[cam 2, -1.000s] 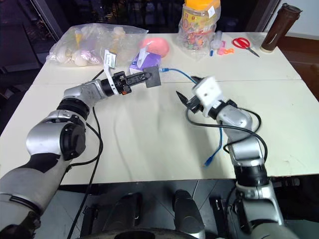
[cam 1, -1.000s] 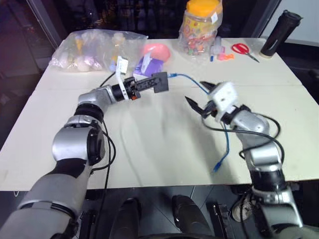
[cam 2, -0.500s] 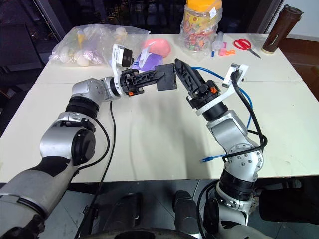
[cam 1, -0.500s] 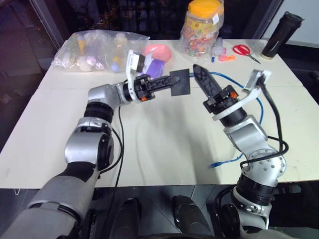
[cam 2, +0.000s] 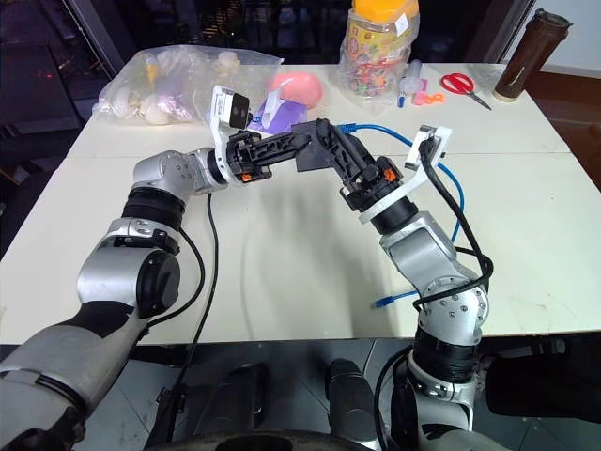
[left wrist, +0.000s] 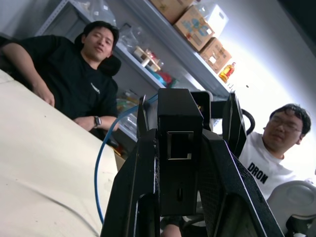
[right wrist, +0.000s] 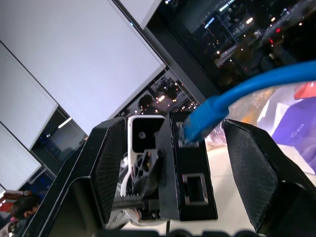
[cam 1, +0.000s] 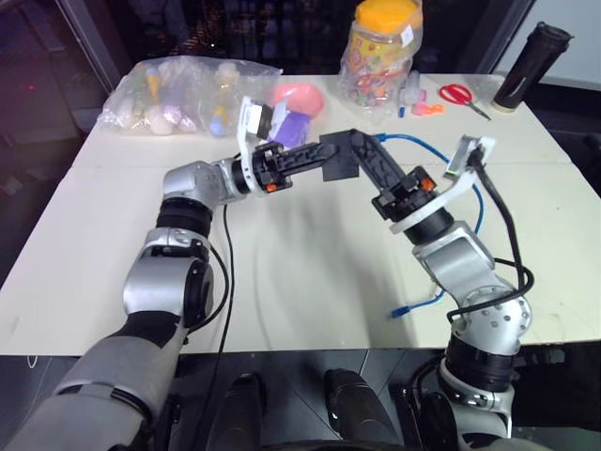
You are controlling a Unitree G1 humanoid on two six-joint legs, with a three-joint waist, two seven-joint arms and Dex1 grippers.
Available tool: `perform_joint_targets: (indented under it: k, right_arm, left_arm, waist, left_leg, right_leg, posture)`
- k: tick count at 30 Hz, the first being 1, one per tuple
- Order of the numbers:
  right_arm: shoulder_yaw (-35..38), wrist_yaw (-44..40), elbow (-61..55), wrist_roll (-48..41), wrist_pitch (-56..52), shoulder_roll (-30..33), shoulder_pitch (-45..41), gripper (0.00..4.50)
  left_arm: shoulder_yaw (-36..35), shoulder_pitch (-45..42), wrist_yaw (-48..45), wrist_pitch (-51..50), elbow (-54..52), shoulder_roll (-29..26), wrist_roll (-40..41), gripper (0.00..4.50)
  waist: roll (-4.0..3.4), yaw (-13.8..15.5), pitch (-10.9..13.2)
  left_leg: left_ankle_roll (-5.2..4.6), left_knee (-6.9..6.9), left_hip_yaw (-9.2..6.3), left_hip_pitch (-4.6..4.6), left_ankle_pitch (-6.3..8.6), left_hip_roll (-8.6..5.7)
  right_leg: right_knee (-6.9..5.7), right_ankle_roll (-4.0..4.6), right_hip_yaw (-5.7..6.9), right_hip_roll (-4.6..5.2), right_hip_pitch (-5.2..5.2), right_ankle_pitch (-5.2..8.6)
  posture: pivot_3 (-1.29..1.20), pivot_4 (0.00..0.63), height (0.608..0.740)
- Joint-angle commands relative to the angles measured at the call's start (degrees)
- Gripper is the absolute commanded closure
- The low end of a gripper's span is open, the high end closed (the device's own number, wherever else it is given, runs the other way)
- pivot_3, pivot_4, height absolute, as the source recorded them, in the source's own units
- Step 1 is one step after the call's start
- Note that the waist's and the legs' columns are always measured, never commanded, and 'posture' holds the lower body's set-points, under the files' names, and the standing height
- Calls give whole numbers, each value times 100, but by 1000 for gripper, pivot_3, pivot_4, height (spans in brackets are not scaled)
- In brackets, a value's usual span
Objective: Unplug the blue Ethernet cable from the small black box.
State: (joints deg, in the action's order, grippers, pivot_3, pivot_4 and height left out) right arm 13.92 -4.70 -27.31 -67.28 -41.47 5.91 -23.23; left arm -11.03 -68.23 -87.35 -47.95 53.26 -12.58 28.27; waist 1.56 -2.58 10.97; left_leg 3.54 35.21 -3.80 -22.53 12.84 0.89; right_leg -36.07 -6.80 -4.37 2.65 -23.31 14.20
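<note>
1. The thin bright blue Ethernet cable [right wrist: 256, 86] is plugged into the small matte black box [left wrist: 178, 148], held above the table [cam 1: 300, 254].
2. Left gripper [cam 1: 315, 158] clamps the box, steadying it.
3. Right gripper [right wrist: 170, 163], jaws spread, straddles the plug to pull.

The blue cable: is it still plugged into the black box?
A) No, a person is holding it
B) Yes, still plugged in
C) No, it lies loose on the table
B: in the right wrist view the blue cable has its plug seated in the black box.
</note>
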Motion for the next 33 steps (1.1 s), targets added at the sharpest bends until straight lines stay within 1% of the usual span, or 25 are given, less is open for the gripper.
perform_joint_targets:
  k: [1, 5, 8, 9, 10, 13, 24, 29, 33]
  right_arm:
    - [-80, -17, -186, -88, 186, 30, -6, 1253]
    - [-114, -47, -155, -164, 270, 51, 28, 1253]
    - [-144, -77, -114, -173, 334, 47, 46, 2018]
    - [-165, -83, -114, -171, 352, 42, 56, 2447]
    - [-182, -86, -116, -184, 379, 23, 64, 3011]
    - [-243, -76, -125, -203, 434, -3, 78, 4439]
    - [-401, -28, -46, -125, 517, 39, 112, 4439]
    - [200, 273, 136, -209, 877, 156, -39, 4439]
    - [401, 364, 186, -161, 1029, 329, -31, 4439]
  left_arm:
    - [-113, -35, -8, 6, -223, -74, 226, 4051]
    - [-75, 19, 23, -14, -292, -88, 280, 4051]
    - [-36, 66, 28, -33, -358, -97, 300, 4051]
    - [-31, 76, 35, -43, -375, -99, 308, 4051]
    - [-18, 89, 34, -52, -399, -101, 315, 4051]
    - [19, 112, 41, -60, -436, -106, 335, 4051]
    - [85, 173, 121, 22, -513, -102, 321, 4051]
    - [-92, 108, 277, 296, -185, -458, 255, 4051]
    - [-51, 84, 283, 464, -18, -648, 201, 4051]
  waist:
    - [0, 0, 0]
    - [0, 0, 0]
    - [0, -1, 0]
    - [0, 0, 0]
    - [0, 0, 0]
    - [0, 0, 0]
    - [0, 0, 0]
    - [0, -1, 0]
    - [0, 2, 0]
  left_leg:
    - [0, 0, 0, 0, 0, 0]
    - [0, -1, 0, 0, 0, 0]
    - [0, -1, 0, 0, 0, 0]
    - [0, -1, 0, 0, 0, 0]
    - [0, -1, 0, 0, 0, 0]
    - [0, -1, 0, -1, 0, 0]
    - [0, -1, 0, -1, 0, 0]
    - [0, -1, 0, -1, 0, 0]
    - [0, -4, 1, -2, 0, 0]
  right_leg:
    - [0, 0, 0, 0, 0, 0]
    - [1, 0, 0, 0, 0, 0]
    - [1, 0, 0, 0, -1, 0]
    - [1, 0, 0, 0, -1, 0]
    - [1, 0, 0, 0, -1, 0]
    - [1, 0, 0, 0, -1, 0]
    - [2, 0, 0, 0, -1, 0]
    - [3, 1, -1, 0, -1, 0]
    - [5, 0, -1, 0, -4, 0]
  posture:
    - [0, 150, 739]
    - [0, 150, 739]
    - [0, 150, 739]
    - [0, 150, 739]
    - [0, 150, 739]
    - [0, 150, 739]
    - [0, 150, 739]
    - [0, 150, 739]
    - [0, 150, 739]
